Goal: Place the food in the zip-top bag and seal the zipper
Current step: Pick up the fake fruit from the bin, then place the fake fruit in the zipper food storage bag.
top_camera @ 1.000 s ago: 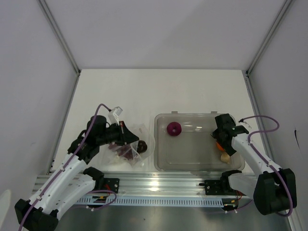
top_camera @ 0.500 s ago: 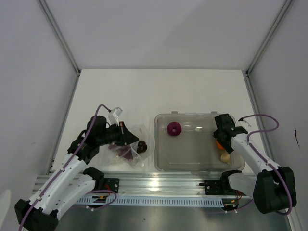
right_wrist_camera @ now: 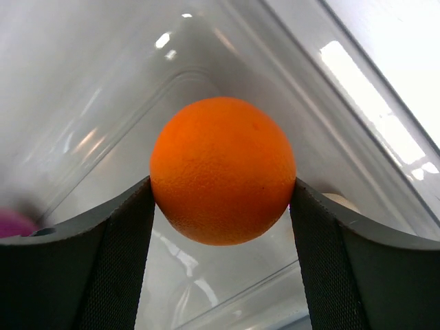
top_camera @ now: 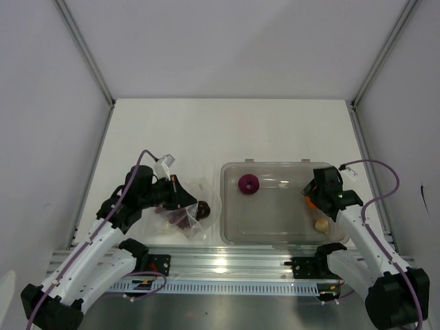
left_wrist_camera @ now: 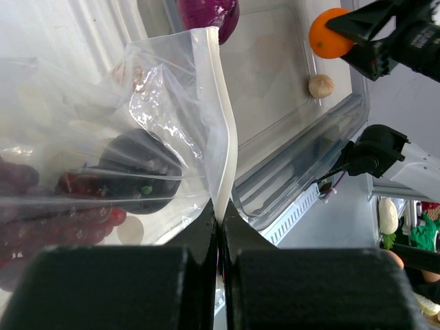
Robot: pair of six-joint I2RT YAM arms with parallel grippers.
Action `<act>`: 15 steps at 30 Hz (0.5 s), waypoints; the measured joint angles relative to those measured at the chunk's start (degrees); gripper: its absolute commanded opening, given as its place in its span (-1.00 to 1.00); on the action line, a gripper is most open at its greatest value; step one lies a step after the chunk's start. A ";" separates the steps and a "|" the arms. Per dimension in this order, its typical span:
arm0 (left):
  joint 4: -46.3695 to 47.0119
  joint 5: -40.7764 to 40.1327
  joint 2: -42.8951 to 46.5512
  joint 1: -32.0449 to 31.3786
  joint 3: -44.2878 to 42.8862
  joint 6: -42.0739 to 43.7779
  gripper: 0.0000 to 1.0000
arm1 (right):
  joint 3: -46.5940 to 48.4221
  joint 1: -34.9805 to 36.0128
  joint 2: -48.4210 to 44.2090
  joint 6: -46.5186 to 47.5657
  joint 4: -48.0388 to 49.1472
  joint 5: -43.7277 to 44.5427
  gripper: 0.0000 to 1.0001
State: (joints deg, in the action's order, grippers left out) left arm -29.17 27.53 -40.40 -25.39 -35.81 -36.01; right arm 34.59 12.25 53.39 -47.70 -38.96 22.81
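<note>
The zip-top bag [top_camera: 194, 201] lies left of the tub, with the dark red grape bunch [left_wrist_camera: 27, 213] and the blackish lump [left_wrist_camera: 141, 172] inside it. My left gripper [left_wrist_camera: 220, 223] is shut on the zipper [left_wrist_camera: 221, 130], holding that edge of the mouth up. My right gripper [right_wrist_camera: 222, 187] is shut on the orange ball [right_wrist_camera: 222, 170], one finger on each side, at the right end of the tub. The purple round fruit [top_camera: 248, 183] and the beige lump [top_camera: 321, 224] lie on the tub floor.
The rigid clear tub [top_camera: 227, 237] stands at centre right, its long side near the metal rail [top_camera: 227, 265] at the table's front edge. White walls close in the table on the left, right and far sides.
The right jaws have closed onto the orange ball, and the right arm has shifted slightly to the right. The left gripper and the bag have stayed put.
</note>
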 measured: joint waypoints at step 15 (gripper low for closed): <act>-5.62 -2.14 -0.22 0.00 -2.84 0.02 -0.99 | 9.14 14.71 -3.96 12.17 6.14 -25.20 -1.00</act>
State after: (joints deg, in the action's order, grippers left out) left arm -34.79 25.39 -40.62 -25.39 -38.65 -35.99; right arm 43.72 26.96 49.43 -35.53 -32.82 -2.39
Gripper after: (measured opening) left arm 0.004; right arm 0.748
